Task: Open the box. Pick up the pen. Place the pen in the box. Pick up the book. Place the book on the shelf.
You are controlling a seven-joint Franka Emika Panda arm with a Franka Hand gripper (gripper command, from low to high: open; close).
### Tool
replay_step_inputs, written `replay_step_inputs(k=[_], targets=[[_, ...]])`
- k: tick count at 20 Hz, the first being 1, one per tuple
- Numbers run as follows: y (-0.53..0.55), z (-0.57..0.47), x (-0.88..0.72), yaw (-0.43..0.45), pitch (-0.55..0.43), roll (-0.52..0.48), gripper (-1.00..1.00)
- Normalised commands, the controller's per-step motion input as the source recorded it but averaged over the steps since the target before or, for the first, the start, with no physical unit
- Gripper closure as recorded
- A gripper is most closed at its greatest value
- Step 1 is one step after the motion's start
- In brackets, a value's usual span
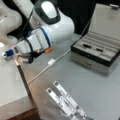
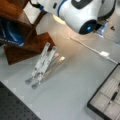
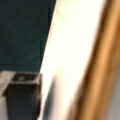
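Reaching toward a front view's left, the arm carries the gripper [image 1: 10, 53] over the edge of the shelf [image 1: 10, 85], where the pale cream top meets the dark brown side. The gripper is well apart from the box [image 1: 87, 62] and is nearest to the shelf, which suggests the work is at the book stage.

1. Box. It stands on the grey table [image 1: 100, 95] at a front view's right, with the lid raised and leaning back. The beige compartments are exposed, so the opening step appears complete.
2. Pen. The pen [image 2: 114, 95] lies lengthwise inside one long compartment of the box, below the rim. The placing step is judged done.
3. Book. It can be identified in one front view, dark blue, at the upper left. The wrist view shows a broad white band beside a brown wooden edge. This band is the shelf top.
4. Claw state. One dark finger [image 3: 22, 95] shows at the lower left of the wrist view. The claw is slightly open, and whether it holds anything cannot be told.

A white cable plug [image 1: 51, 62] and a folding metal stand [image 1: 65, 100] lie on the table between shelf and box, both untouched.
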Motion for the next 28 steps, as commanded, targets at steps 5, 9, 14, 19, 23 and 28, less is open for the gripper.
replay_step_inputs(k=[5, 9, 14, 19, 23, 28], targets=[[0.00, -0.03, -0.21, 0.121, -0.093, 0.161, -1.00], [0.13, 0.01, -0.19, 0.070, -0.110, 0.205, -1.00], [0.36, 0.08, -0.13, -0.038, -0.108, 0.242, -1.00], [0.47, 0.09, 0.02, -0.134, -0.108, 0.256, -1.00], [0.43, 0.02, 0.16, -0.205, -0.183, 0.355, -1.00], [0.32, -0.04, 0.22, -0.237, -0.186, 0.342, -1.00]])
